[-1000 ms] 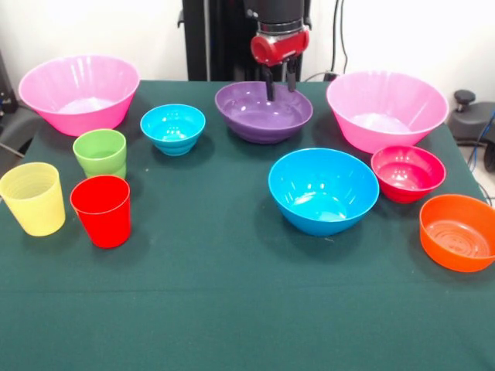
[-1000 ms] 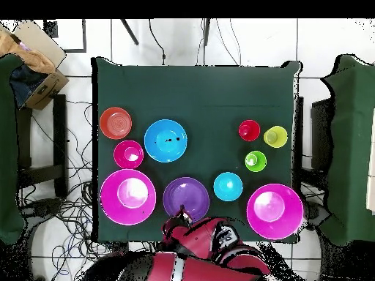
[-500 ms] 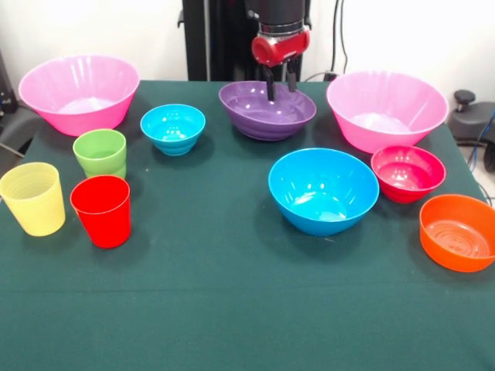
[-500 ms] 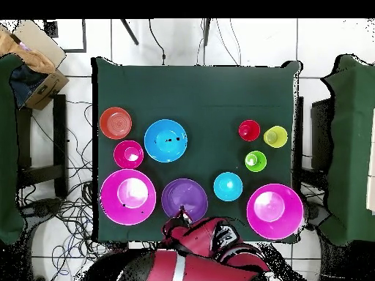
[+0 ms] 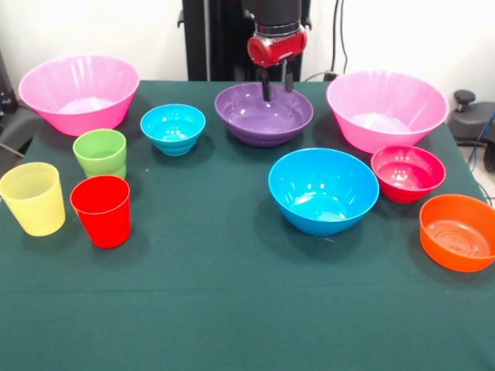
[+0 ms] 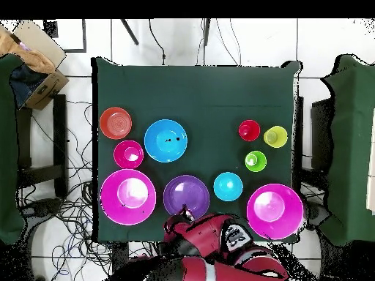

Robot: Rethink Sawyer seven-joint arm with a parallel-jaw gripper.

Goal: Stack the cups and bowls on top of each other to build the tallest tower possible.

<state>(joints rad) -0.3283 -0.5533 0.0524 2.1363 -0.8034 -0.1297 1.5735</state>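
We see the gripper [image 5: 276, 83] above the purple bowl's [image 5: 263, 120] far rim, jaws slightly apart, holding nothing, 2 blue bowls [image 5: 323, 189] nearby.

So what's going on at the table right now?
The gripper is at the far rim of the purple bowl, both fingers inside the rim, not visibly clamped. The bowl sits flat on the table. Nothing is stacked yet: the blue bowl, both pink bowls, the small bowls and the three cups all stand apart.
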